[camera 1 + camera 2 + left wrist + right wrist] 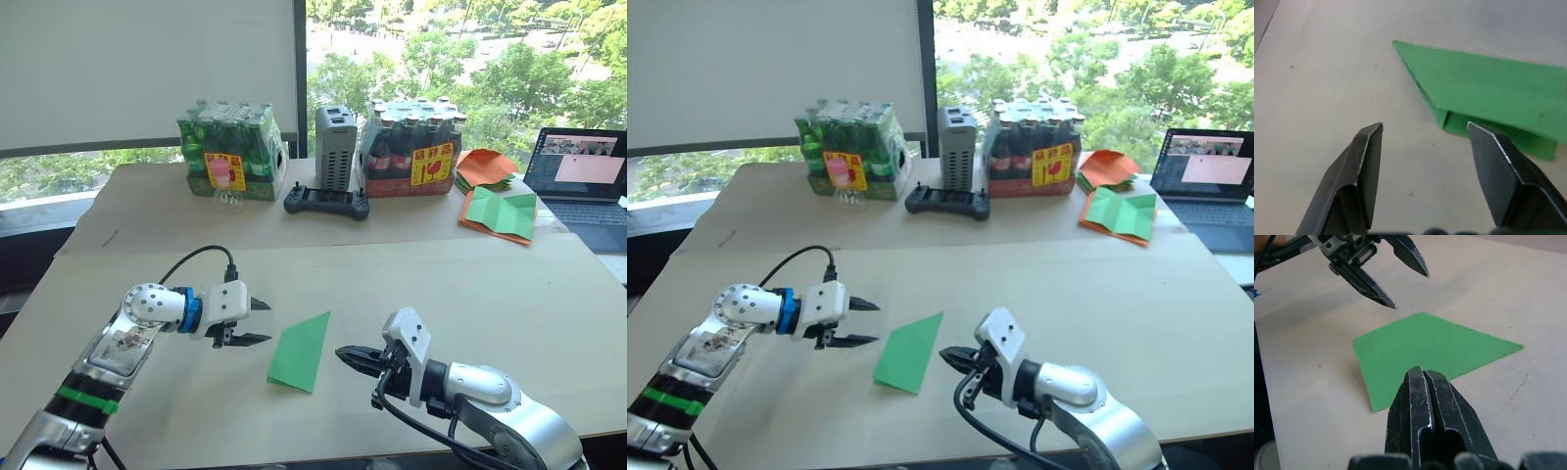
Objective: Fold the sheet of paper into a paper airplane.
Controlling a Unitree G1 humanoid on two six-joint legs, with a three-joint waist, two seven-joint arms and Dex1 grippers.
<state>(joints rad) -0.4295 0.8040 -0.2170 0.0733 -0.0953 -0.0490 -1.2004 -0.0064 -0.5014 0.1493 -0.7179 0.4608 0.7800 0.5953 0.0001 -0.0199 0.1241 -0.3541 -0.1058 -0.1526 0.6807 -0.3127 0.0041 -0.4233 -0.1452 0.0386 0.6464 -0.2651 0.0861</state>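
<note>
The sheet of paper (302,351) lies flat on the table near its front edge, bright green and folded into a narrow pointed wedge with its tip toward the far side. Just left of it my left gripper (259,321) hovers open, fingers pointing at the paper's left edge with nothing between them. In the left wrist view the folded layers of the paper (1488,93) show beyond the open fingertips (1371,142). On the paper's right, my right gripper (347,355) is shut and empty, its tip close to the paper's right edge. The right wrist view has the paper (1425,350) just past the closed fingers (1422,387).
At the table's far side stand a pack of green bottles (231,150), a grey box (335,147), a black controller (326,204) and a pack of dark bottles (411,147). A wider green sheet on orange paper (502,212), an orange paper pile (486,167) and a laptop (583,176) sit far right.
</note>
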